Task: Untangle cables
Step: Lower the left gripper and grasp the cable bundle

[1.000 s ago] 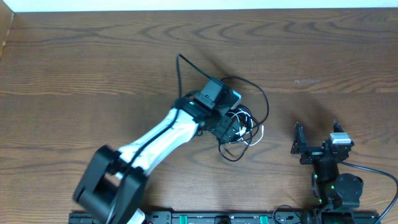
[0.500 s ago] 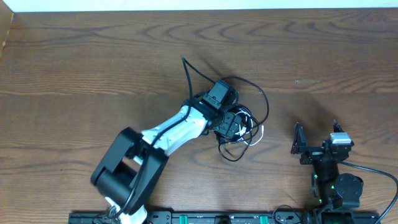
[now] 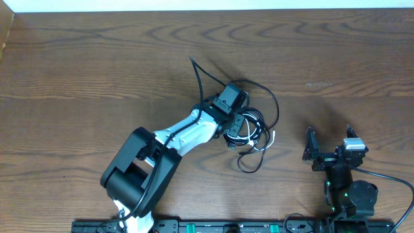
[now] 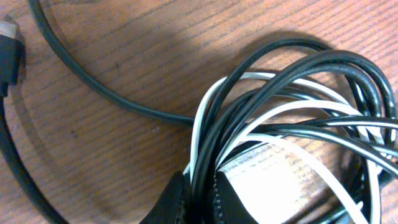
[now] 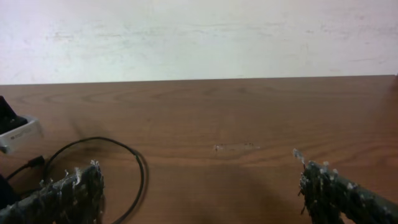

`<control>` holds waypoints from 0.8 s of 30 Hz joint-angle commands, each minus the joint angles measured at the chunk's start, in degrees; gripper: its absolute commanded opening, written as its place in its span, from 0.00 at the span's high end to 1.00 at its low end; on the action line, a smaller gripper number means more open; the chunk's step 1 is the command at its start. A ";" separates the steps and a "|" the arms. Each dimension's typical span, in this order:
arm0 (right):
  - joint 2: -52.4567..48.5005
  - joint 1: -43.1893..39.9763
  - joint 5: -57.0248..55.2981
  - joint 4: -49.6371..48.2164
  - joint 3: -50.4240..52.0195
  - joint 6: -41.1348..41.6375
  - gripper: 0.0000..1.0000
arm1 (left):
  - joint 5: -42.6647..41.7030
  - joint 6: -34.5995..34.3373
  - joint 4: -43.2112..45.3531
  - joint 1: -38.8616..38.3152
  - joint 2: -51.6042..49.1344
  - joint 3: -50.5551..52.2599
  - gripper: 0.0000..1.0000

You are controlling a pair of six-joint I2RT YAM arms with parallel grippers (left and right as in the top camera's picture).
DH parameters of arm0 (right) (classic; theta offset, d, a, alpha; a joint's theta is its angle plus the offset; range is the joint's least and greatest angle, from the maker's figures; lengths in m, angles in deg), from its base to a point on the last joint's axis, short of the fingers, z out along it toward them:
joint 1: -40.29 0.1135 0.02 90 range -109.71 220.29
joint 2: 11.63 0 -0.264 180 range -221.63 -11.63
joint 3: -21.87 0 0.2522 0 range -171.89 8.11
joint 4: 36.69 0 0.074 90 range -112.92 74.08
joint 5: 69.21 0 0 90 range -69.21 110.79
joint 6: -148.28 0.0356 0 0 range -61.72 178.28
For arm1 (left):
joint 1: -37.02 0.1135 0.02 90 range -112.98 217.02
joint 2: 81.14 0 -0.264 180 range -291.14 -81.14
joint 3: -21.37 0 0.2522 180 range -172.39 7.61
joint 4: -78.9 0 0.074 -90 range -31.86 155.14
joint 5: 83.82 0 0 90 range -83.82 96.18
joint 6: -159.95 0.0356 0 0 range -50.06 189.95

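The cables (image 3: 255,126) lie in a tangled bundle at mid-table, black loops with a white strand among them. One black end (image 3: 194,65) trails up-left and a loop (image 3: 250,165) hangs toward the front. My left gripper (image 3: 234,131) sits on the bundle's left side. In the left wrist view the left gripper (image 4: 200,194) is shut, pinching black strands of the cables (image 4: 292,93) with the white strand beside them. My right gripper (image 3: 328,141) rests at the front right, away from the bundle. In its own view the right gripper (image 5: 199,177) stands open and holds nothing.
A black plug end (image 4: 7,56) lies on the wood at the left of the left wrist view. A cable loop (image 5: 142,171) shows at the left of the right wrist view. A pale wall (image 5: 199,37) rises behind the table's far edge.
The left gripper closed on strands at the bundle's left side. The left arm's base link swung right. The front loop of the cables shifted right and toward the front.
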 commanded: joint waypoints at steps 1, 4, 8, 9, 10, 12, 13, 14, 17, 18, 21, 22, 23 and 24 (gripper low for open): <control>0.35 -0.09 -0.24 0.22 0.09 0.72 0.01 | 0.94 -0.11 0.26 0.02 -1.27 -0.74 0.93; 0.35 -0.09 -0.24 0.22 0.11 0.72 0.01 | 0.96 -0.02 1.46 0.02 -0.26 -0.74 0.93; 0.35 -0.09 -0.24 0.22 0.09 0.72 0.01 | 0.96 4.17 4.35 0.09 4.98 -0.83 0.93; 0.35 -0.09 -0.24 0.22 0.09 0.72 0.01 | 0.96 6.14 5.55 0.07 7.65 -0.83 0.93; 0.35 -0.09 -0.24 0.22 0.09 0.72 0.01 | 0.96 7.63 6.38 0.09 9.75 -0.83 0.93; 0.35 -0.09 -0.24 0.22 0.09 0.72 0.01 | 0.96 10.47 7.52 0.09 14.01 -0.83 0.93; 0.35 -0.09 -0.24 0.22 0.09 0.72 0.01 | 0.98 12.26 8.28 0.09 17.49 -0.83 0.93; 0.35 -0.09 -0.24 0.22 0.09 0.72 0.01 | 0.98 12.50 8.41 0.09 18.25 -0.83 0.93; 0.35 -0.09 -0.24 0.22 0.09 0.72 0.01 | 1.01 14.38 9.18 0.33 24.52 -0.83 0.93; 0.35 -0.09 -0.24 0.22 0.09 0.72 0.01 | 1.01 14.38 9.16 0.55 26.08 -0.83 0.92; 0.35 -0.09 -0.24 0.20 0.09 0.72 0.01 | 0.98 14.34 8.85 0.79 29.29 -0.83 0.93; 0.35 -0.09 -0.24 0.20 0.11 0.72 0.01 | 0.96 14.32 8.85 0.79 29.86 -0.83 0.93; 0.35 -0.09 -0.22 0.00 0.09 0.72 0.01 | 0.96 14.32 8.90 0.76 30.67 -0.83 0.93; 0.35 -0.09 -0.20 0.09 0.09 0.72 0.01 | 0.96 14.32 8.90 0.79 31.21 -0.83 0.93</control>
